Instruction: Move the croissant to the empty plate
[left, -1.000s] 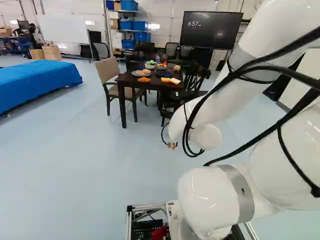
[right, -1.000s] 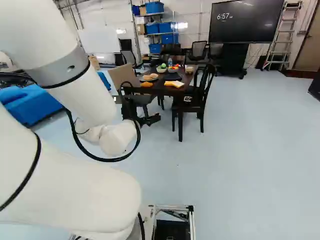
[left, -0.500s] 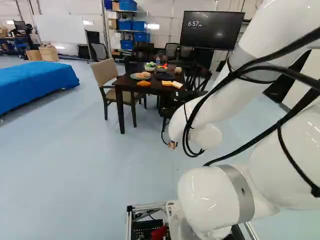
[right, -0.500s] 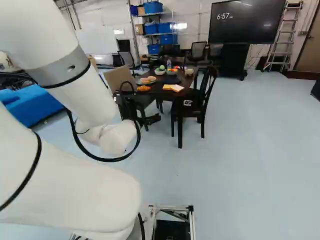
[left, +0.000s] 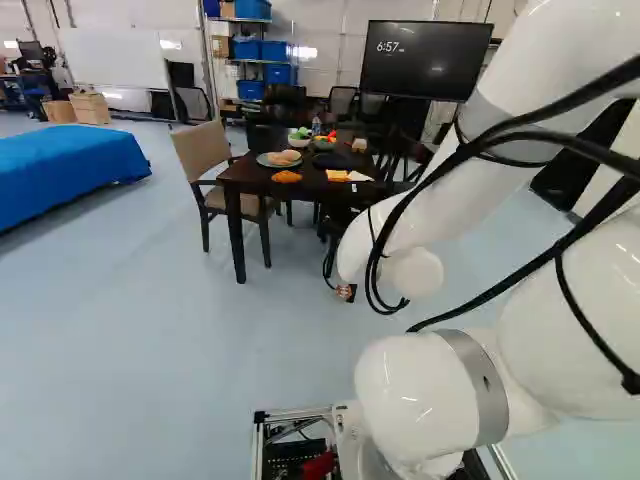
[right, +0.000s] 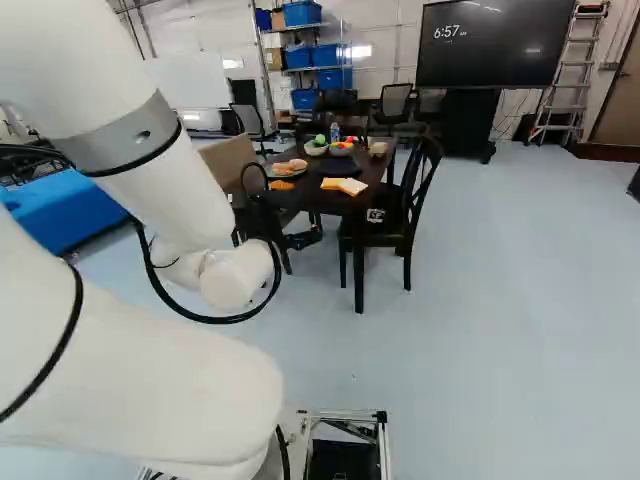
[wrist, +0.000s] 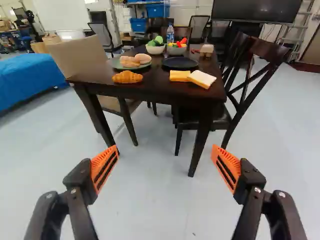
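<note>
End effector (wrist: 165, 150): fingers spread wide, nothing grasped, well short of the desk (wrist: 160, 91). Croissant (wrist: 127, 77): resting on the desk by its near edge, unlifted. Dark plate (wrist: 180, 62): farther back, bare. Judged progress: approach unfinished; grasp, transfer and placement outstanding.

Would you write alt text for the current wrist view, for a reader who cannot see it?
Open gripper facing a dark table; near its edge lie a croissant and bread slices, with an empty dark plate behind the bread and a filled green plate behind the croissant.
</note>
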